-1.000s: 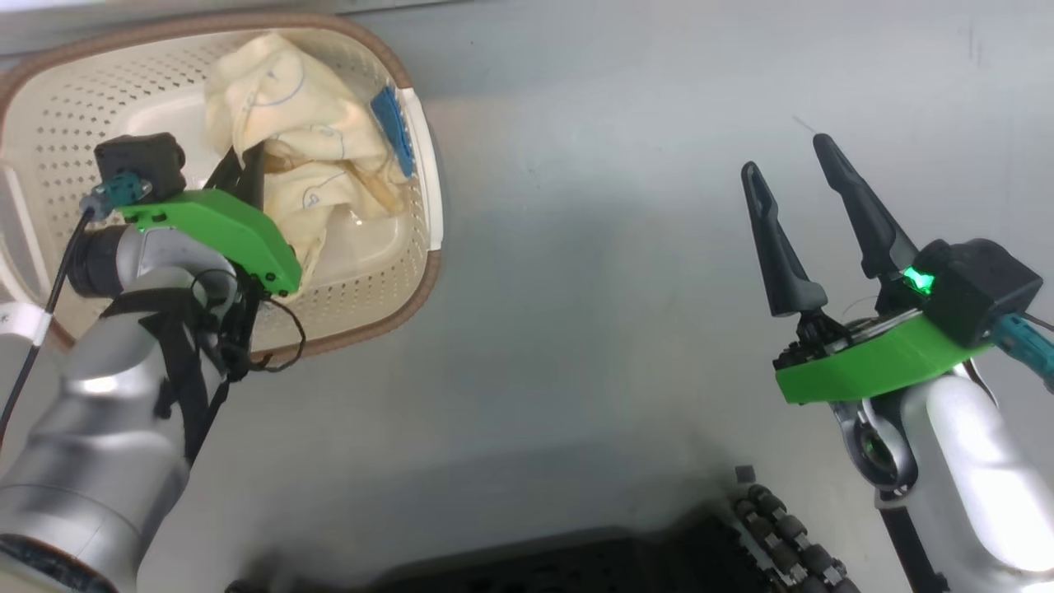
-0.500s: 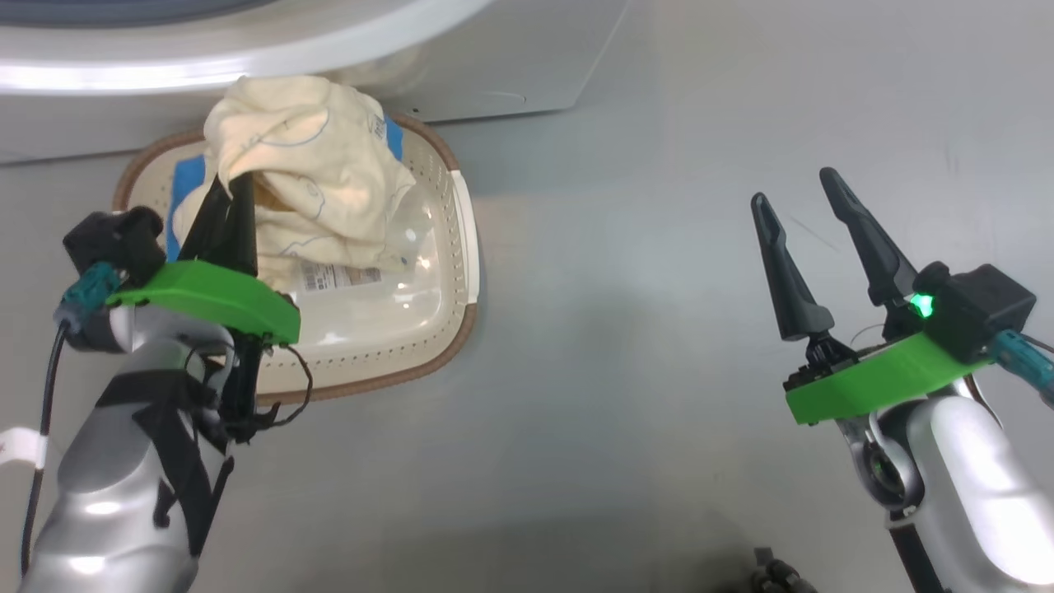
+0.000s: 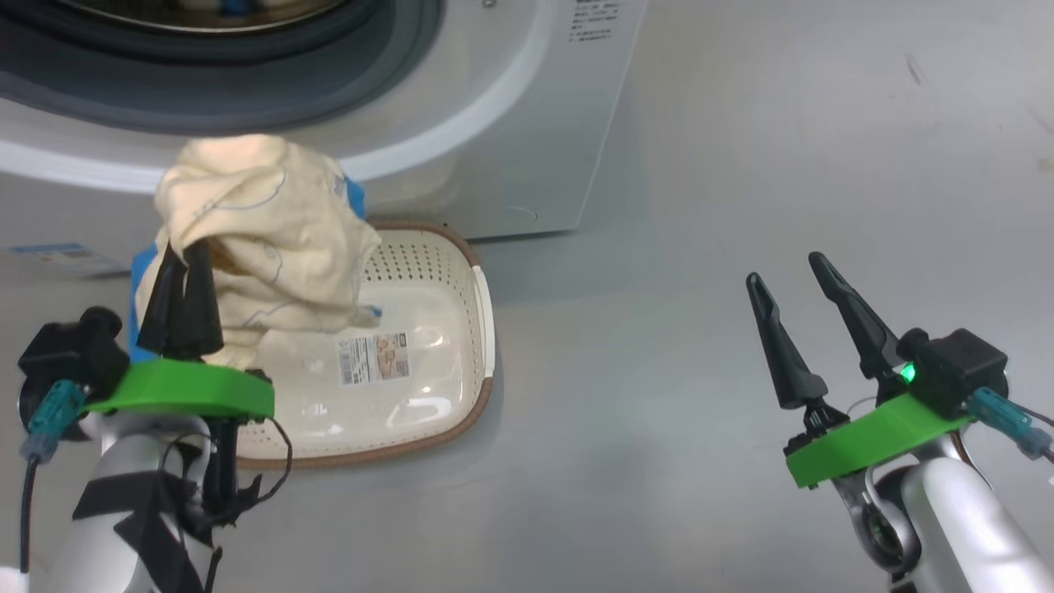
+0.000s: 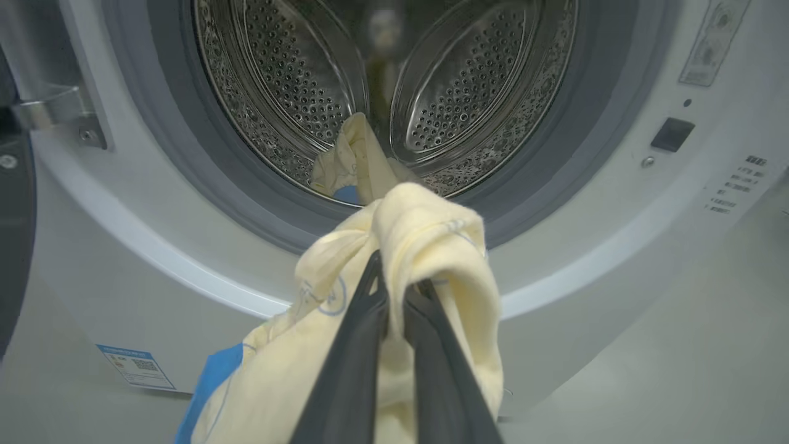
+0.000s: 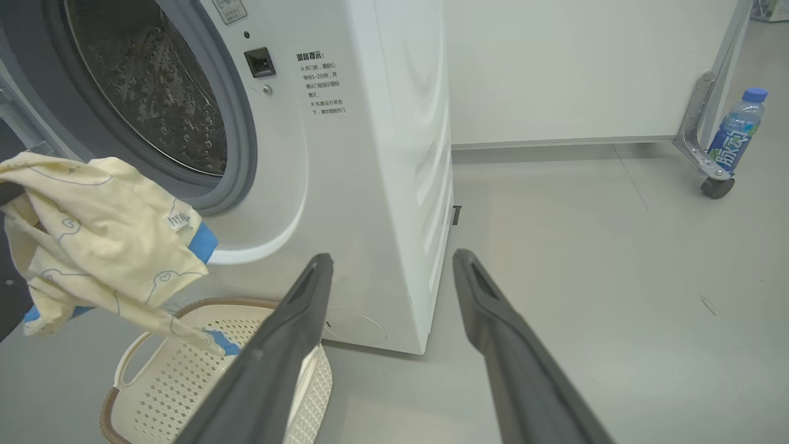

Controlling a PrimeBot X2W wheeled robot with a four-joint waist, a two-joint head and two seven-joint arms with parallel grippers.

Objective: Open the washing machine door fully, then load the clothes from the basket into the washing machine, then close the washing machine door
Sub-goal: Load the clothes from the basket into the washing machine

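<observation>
Clothes [image 3: 263,222] gripped by left tool [image 3: 184,247]; left wrist: second garment [image 4: 354,157] in drum [image 4: 290,80].

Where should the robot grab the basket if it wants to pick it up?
Probably the white side handle of the basket, from above with the open right gripper. The basket stands upright on the floor, and that handle faces the free gripper with nothing over it.

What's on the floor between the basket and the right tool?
Nothing: bare grey floor separates the basket from the right tool, in the head view.
</observation>
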